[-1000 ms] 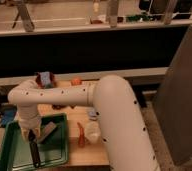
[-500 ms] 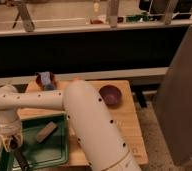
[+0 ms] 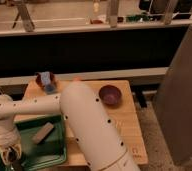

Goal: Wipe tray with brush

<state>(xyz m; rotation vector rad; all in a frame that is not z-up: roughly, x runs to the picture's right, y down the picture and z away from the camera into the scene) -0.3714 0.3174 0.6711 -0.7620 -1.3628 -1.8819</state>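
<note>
A green tray (image 3: 49, 151) lies at the front left of the wooden table (image 3: 124, 120). A tan block-shaped thing (image 3: 43, 133) rests inside it; I cannot tell if it is the brush. My white arm (image 3: 84, 120) reaches from the lower right across the table to the left, then bends down. The gripper (image 3: 11, 156) hangs at the tray's front left corner, near the picture's bottom edge. Something dark shows at its tip.
A dark red bowl (image 3: 110, 94) stands on the table's right half. A blue and white thing (image 3: 46, 81) stands at the back left over a dark dish. A grey panel (image 3: 181, 95) rises at the right. A dark counter runs behind.
The arm has swung further left and forward; the gripper has gone from inside the tray to its front left corner. The bowl is uncovered.
</note>
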